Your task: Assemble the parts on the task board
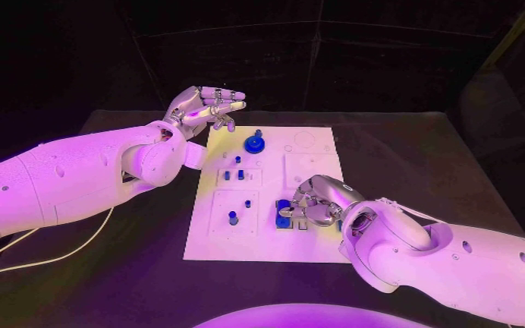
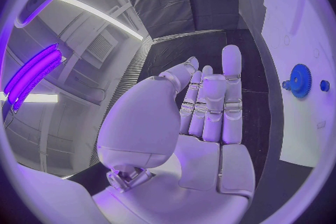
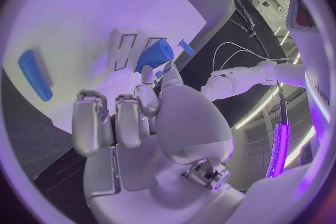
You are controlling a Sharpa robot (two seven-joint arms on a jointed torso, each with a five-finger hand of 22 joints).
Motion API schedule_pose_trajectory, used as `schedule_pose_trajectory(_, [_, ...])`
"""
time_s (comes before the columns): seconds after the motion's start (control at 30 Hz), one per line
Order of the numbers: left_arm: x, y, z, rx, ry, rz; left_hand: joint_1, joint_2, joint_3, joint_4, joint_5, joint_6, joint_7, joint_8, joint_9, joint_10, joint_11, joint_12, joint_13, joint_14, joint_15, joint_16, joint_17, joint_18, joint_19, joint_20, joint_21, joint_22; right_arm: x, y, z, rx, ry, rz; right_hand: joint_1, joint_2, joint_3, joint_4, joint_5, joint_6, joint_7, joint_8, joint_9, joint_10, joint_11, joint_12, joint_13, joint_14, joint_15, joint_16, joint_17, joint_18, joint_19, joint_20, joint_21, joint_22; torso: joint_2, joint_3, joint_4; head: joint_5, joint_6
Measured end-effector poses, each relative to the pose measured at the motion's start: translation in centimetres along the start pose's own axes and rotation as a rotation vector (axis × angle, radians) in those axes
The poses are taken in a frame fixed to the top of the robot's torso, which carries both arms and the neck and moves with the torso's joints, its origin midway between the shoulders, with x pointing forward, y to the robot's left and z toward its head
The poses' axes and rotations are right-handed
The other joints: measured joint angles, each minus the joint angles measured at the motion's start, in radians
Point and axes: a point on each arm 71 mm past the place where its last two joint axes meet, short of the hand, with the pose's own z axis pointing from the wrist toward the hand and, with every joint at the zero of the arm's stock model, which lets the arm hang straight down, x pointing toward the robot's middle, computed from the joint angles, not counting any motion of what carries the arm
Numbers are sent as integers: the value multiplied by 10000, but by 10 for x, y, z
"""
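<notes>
Flat white task board (image 1: pixel 312 162) is centred on matte black worktop (image 1: pixel 438 153). Right hand (image 1: pixel 315 203), curled, rests over blue parts (image 1: pixel 284 213) at 5 o'clock; whether one is gripped cannot be told. Left hand (image 1: pixel 205 108) is held part open, empty, at 11 o'clock near toothed blue gear (image 1: pixel 255 143).

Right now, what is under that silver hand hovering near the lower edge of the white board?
Under the right hand lies a blue cylindrical part on the white task board. The fingers cover its far side, so whether they grip it cannot be seen.

the right hand (image 1: pixel 315 205) covers part of a blue part (image 1: pixel 284 213), perhaps touching it.
</notes>
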Motion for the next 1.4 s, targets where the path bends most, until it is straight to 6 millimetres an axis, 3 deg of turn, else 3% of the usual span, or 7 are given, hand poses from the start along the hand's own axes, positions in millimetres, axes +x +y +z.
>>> schedule_pose_trajectory(0.27, [0,0,0,-1,3,0,0,0,-29,-29,0,1,0,0,0,0,0,0,0,0,0,0,0,0,0,0,0,0,-2,-1,0,-52,-85,-196,504,51,42,-341,0,-2,-72,290,160,70,-71,173,202,-2,-76,0,74,-1,15,-87,0,0,3,-4,0,-1,-16])
schedule_pose_trajectory(0.73, [0,0,0,-5,3,-2,0,0,-28,-29,0,0,0,0,0,0,0,0,-1,0,0,0,0,0,0,0,0,0,-6,-8,0,-45,-342,-646,858,173,97,-507,0,-30,-100,424,211,106,-35,293,356,-32,-103,0,165,-1,53,-124,38,0,-3,-5,1,13,-17])
schedule_pose_trajectory(1.03, [-1,0,0,-6,-11,2,0,0,-28,-28,0,0,0,0,0,0,0,0,-1,0,0,0,0,0,0,0,0,0,-7,-6,-3,-376,-405,-559,589,184,-169,-241,-55,-103,-94,423,210,106,-35,294,361,-32,-103,38,194,-2,52,-124,38,0,-3,-9,0,44,-9])
schedule_pose_trajectory(1.4, [-2,0,-1,-9,-31,8,0,0,-28,-28,0,0,0,0,0,0,0,0,-1,0,0,0,0,0,0,0,0,0,-8,-3,-9,-913,-99,-235,494,134,-238,-172,-117,-138,-60,423,209,106,-36,293,332,-32,-103,38,204,-1,52,-123,37,0,-2,-6,-11,51,-3])
